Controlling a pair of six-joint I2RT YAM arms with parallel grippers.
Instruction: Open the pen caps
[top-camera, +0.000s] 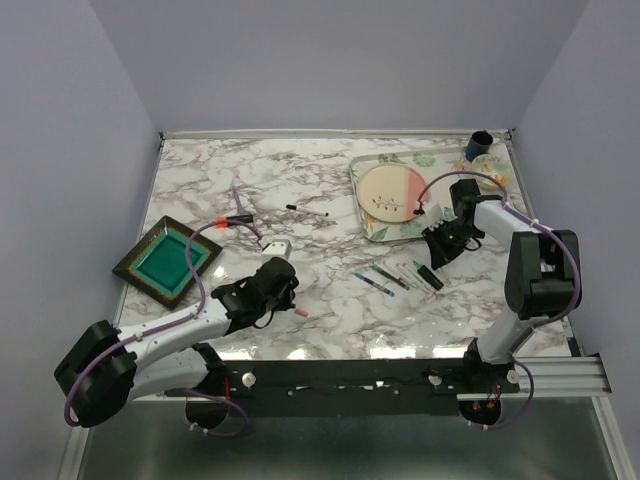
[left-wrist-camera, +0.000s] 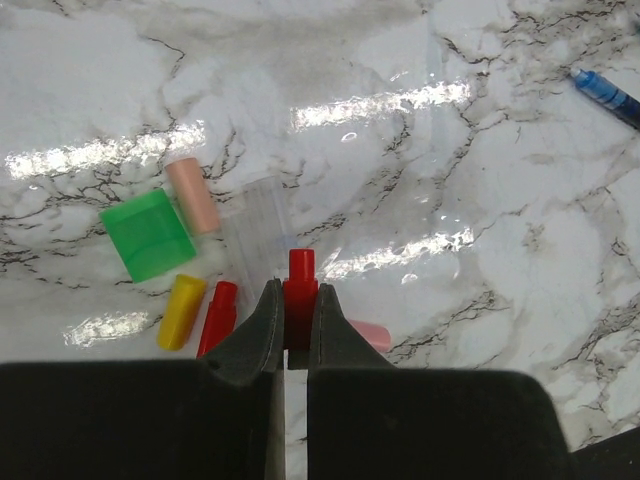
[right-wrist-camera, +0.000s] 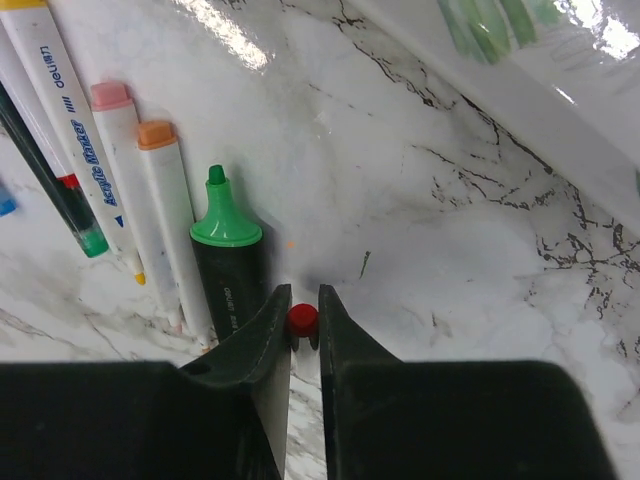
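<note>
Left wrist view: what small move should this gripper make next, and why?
Probably open the left gripper to drop the red cap it clamps: it is right beside loose caps, the green cap, yellow cap and second red cap, on the table.

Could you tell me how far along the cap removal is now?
Done: a green cap, a yellow cap and others lie loose; the green highlighter shows its bare tip. In hand: the left claw pinches a red cap; a red piece sits between the jaws of the right claw, grip unclear. Left: possibly the black pen; too small to tell.
</note>
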